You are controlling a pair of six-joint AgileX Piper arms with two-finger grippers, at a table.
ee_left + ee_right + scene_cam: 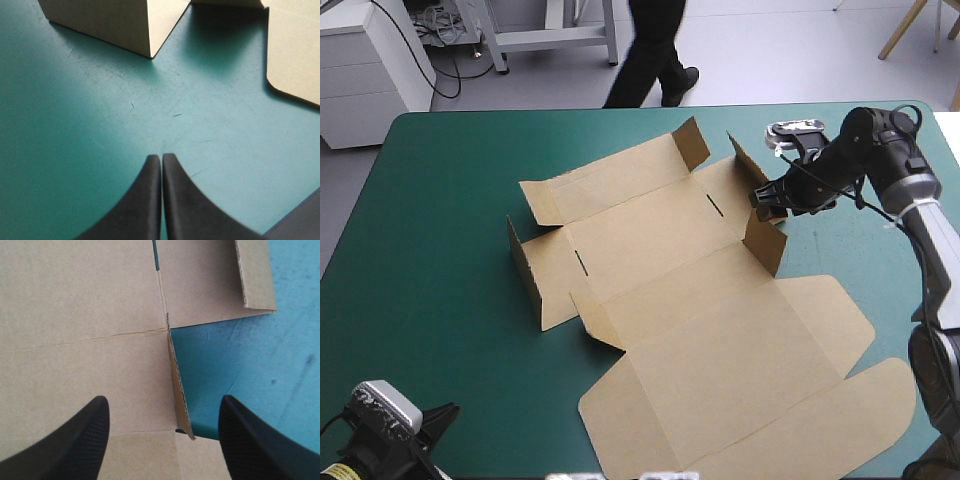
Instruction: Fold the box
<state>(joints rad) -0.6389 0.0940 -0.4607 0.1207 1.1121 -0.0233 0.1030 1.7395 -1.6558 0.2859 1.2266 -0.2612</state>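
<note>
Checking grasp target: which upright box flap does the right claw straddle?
The right-edge flap nearer the robot: it alone stands edge-on inside the open right claw.

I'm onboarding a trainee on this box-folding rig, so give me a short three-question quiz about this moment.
1. True or false: the left end effector, black fingers shut, is over bare teal-green table cover, clear of the flat-cut brown cardboard box.
2. The right end effector is open. What stands between its fingers? A) an upright side flap of the box; B) a black cable; C) a white T-shirt.
3. Fill in: the box's big rounded lid panel lies ____ on the cover.
Key: 1 true; 2 A; 3 flat.
</note>
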